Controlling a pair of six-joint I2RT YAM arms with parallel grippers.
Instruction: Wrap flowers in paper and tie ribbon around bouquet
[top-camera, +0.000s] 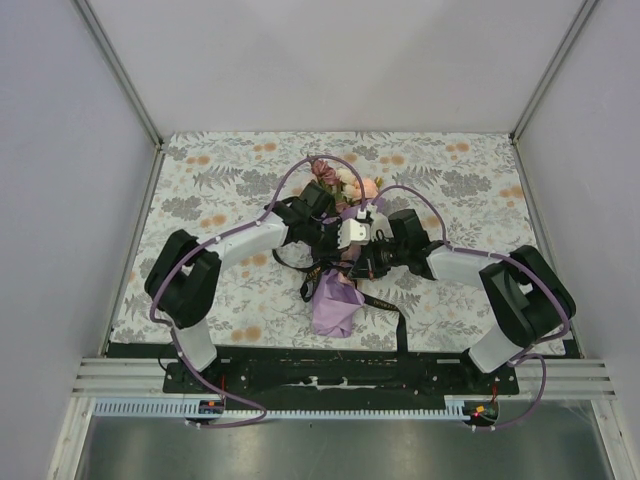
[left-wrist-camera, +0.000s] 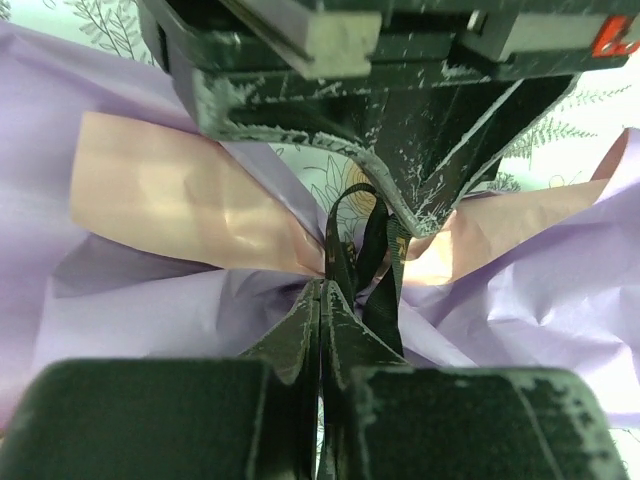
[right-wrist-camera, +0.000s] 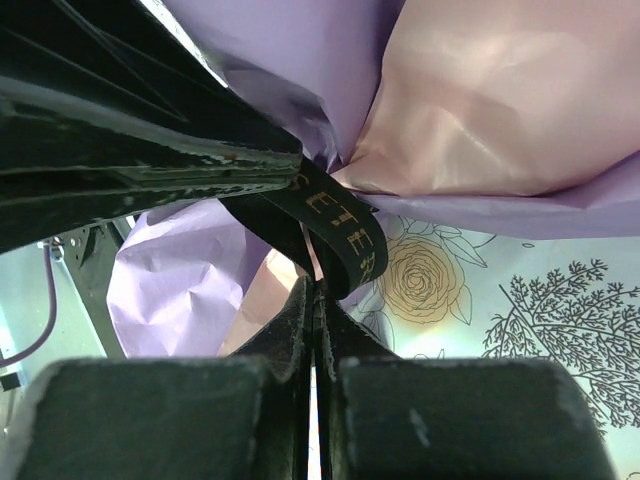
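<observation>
The bouquet (top-camera: 336, 300) lies in the middle of the table (top-camera: 200, 190), and your next move hangs on how it lies. Its long axis runs from the far side towards you, tilted a little. The wide end points away from you and the narrow tail points at the near edge, between the two arm bases. The paper (left-wrist-camera: 520, 300) is lilac outside and pink within, and it is gathered to a waist about halfway along the bouquet. The flowers (top-camera: 345, 183), pink and peach, stick out of the bouquet's far end.

Your two tools meet at that waist, one on each side of the bouquet, so neither arm is nearer than the other. The left gripper (left-wrist-camera: 320, 300) comes in from the bouquet's left with its jaws pressed together. The black ribbon (left-wrist-camera: 365, 238) rises out from between them, so I judge it is pinched there. The right gripper (right-wrist-camera: 315, 300) faces it from the bouquet's right, jaws likewise closed, with the gold-lettered band curling into its tips. It appears to hold the ribbon too, though the contact itself is hard to see. The ribbon crosses the bouquet's waist at right angles to the long axis, and a loose length trails off the bouquet's right side towards the near edge. To tighten, I judge you should draw the grippers apart sideways, across the bouquet and not along it.
</observation>
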